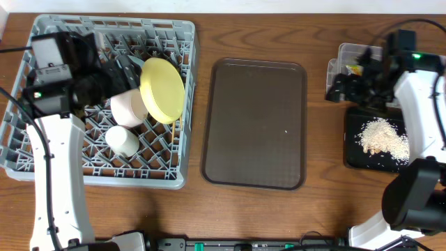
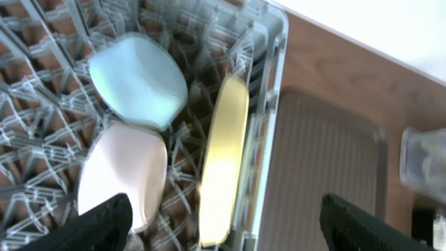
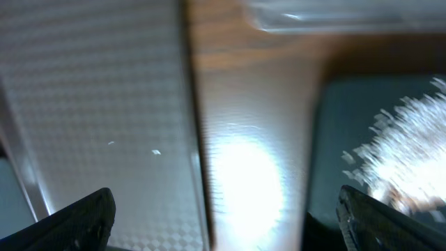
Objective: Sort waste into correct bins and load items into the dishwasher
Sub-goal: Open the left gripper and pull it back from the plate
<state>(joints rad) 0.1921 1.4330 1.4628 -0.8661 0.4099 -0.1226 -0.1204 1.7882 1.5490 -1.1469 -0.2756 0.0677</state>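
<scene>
The grey dish rack (image 1: 42,164) holds a yellow plate (image 1: 162,89) on edge, a white bowl (image 1: 129,107) and a white cup (image 1: 122,139). My left gripper (image 1: 125,70) hovers over the rack, open and empty (image 2: 226,233). In the left wrist view a light blue bowl (image 2: 139,80) lies beside the white bowl (image 2: 125,171) and the plate (image 2: 224,157). The black tray (image 1: 352,157) holds beige crumbs (image 1: 382,137). The clear tub (image 1: 352,52) holds a yellow-green wrapper (image 1: 354,68). My right gripper (image 1: 347,85) is open and empty (image 3: 226,230) between them. Chopsticks show in the rack, but no white paper shows.
A large dark brown serving tray (image 1: 254,125) lies between the rack and the bins; it also shows in the right wrist view (image 3: 90,104). Bare wooden table (image 3: 251,139) separates it from the black tray (image 3: 334,139) with its crumbs (image 3: 411,146).
</scene>
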